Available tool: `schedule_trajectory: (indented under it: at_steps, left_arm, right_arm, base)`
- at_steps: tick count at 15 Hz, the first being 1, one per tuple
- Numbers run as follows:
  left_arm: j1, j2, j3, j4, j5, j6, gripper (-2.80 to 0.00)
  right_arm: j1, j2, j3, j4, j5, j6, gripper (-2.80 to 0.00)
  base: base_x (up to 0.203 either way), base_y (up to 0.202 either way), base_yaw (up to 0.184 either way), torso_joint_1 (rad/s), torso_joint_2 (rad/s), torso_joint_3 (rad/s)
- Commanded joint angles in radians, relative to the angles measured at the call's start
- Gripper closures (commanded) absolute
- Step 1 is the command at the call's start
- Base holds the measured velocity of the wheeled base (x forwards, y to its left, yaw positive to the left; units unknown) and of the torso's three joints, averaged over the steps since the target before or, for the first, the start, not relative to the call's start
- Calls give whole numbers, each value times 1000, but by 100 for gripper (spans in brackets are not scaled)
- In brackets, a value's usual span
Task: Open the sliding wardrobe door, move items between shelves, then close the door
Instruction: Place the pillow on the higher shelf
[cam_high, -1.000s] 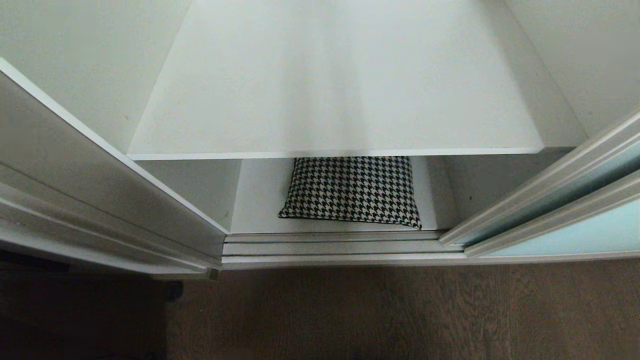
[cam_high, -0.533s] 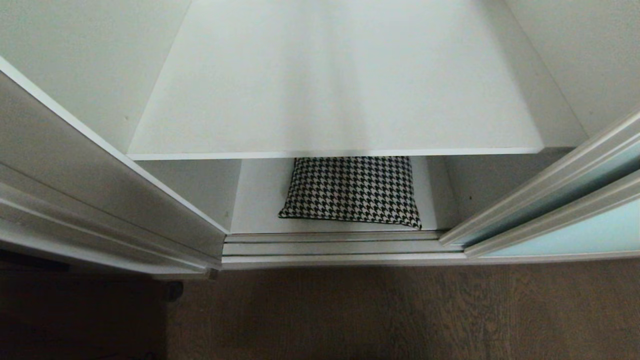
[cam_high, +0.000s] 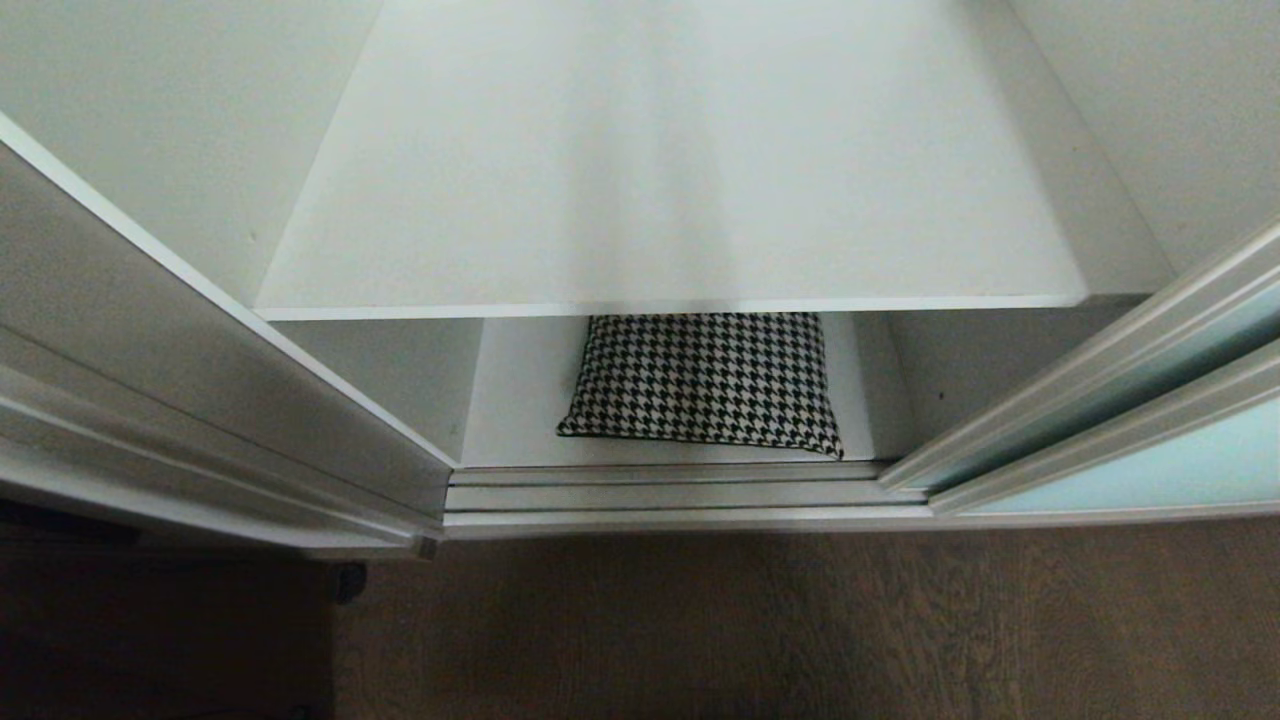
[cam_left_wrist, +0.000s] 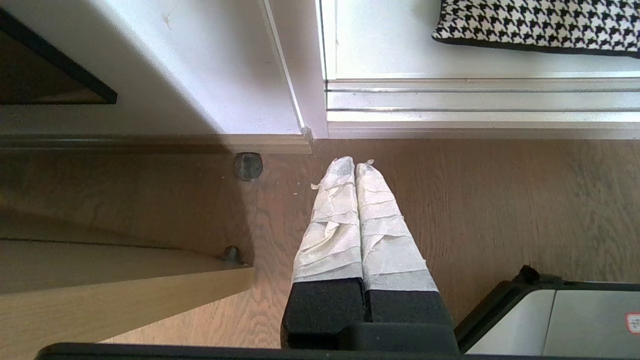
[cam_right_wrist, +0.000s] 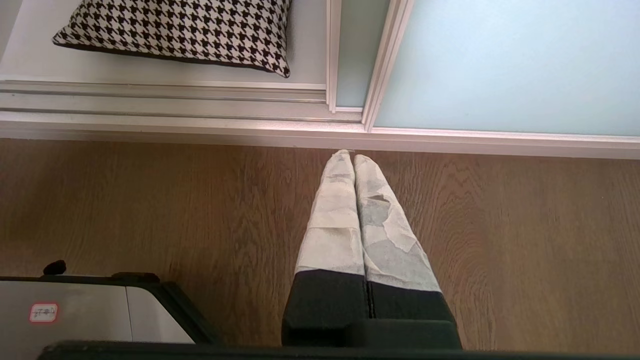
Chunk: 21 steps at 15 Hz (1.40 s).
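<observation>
Wardrobe shelves show in the head view: one wide white shelf (cam_high: 660, 180) sits up high with nothing on it, and the bottom shelf (cam_high: 515, 400) lies under it. On the bottom shelf rests a soft black-and-white houndstooth bundle (cam_high: 705, 385), lying flat near the front, close to the silver door track (cam_high: 660, 495). The sliding wardrobe door (cam_high: 1150, 460), pale blue glass in a thin white frame, is pushed over to the right, so the middle part of the wardrobe stands open. The off-white side post (cam_high: 200, 380) stands on the left.

Neither arm shows in the head view. The left gripper (cam_left_wrist: 355, 162) hangs over the brown wood floor (cam_left_wrist: 500, 200), in front of the track near the side post. Its two taped fingers (cam_left_wrist: 330, 210) are pressed together and hold nothing. The right gripper (cam_right_wrist: 354, 154) hangs over the floor too, just in front of the door's frame. Its fingers (cam_right_wrist: 335, 215) are pressed together as well, with nothing between them.
</observation>
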Motion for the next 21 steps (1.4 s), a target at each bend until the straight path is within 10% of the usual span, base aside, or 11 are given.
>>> schedule_trajectory:
  at_steps: [1, 13, 17, 21]
  left_arm:
    - [0, 2, 0, 1, 1, 0, 0]
    - [0, 7, -46, 16, -3, 101, 0]
    - [0, 251, -310, 217, -41, -120, 0]
    - [1, 573, -358, 246, -223, -248, 0]
  right_arm:
    - [0, -2, 0, -1, 1, 0, 0]
    - [0, -2, 0, -1, 1, 0, 0]
    - [0, -2, 0, -1, 1, 0, 0]
    - [0, -2, 0, -1, 0, 0, 0]
  base:
    - [0, 0, 0, 0, 0, 0]
    - [0, 0, 0, 0, 0, 0]
    - [0, 0, 0, 0, 0, 0]
    - [0, 0, 0, 0, 0, 0]
